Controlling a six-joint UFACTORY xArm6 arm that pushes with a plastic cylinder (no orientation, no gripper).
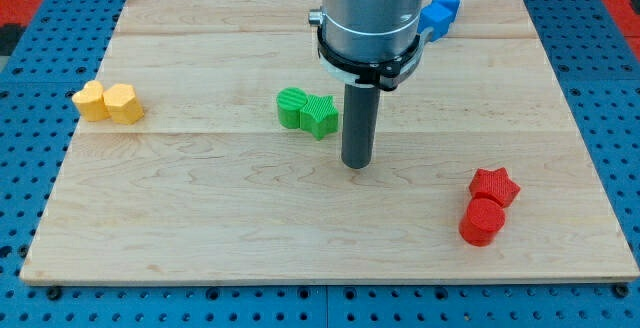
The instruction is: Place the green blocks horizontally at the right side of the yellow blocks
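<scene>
The two green blocks sit touching near the middle of the desk (200, 208): a green round block (292, 107) on the left and a green star-shaped block (320, 116) on its right. The yellow pair lies at the far left of the frame, a yellow hexagonal block (92, 99) pressed against a yellow heart-like block (124, 103), well apart from the greens. My tip (357, 165) rests just right of the green star and a little below it, not quite touching.

There are no jaws on this rig, only the rod, so nothing is held.

The greens look small, light and rigid, likely to slide easily on the smooth wood and to spin if pushed off-centre. I judge the best contact is on the right face of the star, level with its centre, driving both leftward together. The red blocks (488, 206) at lower right and blue blocks (440, 11) at the top stay clear.
</scene>
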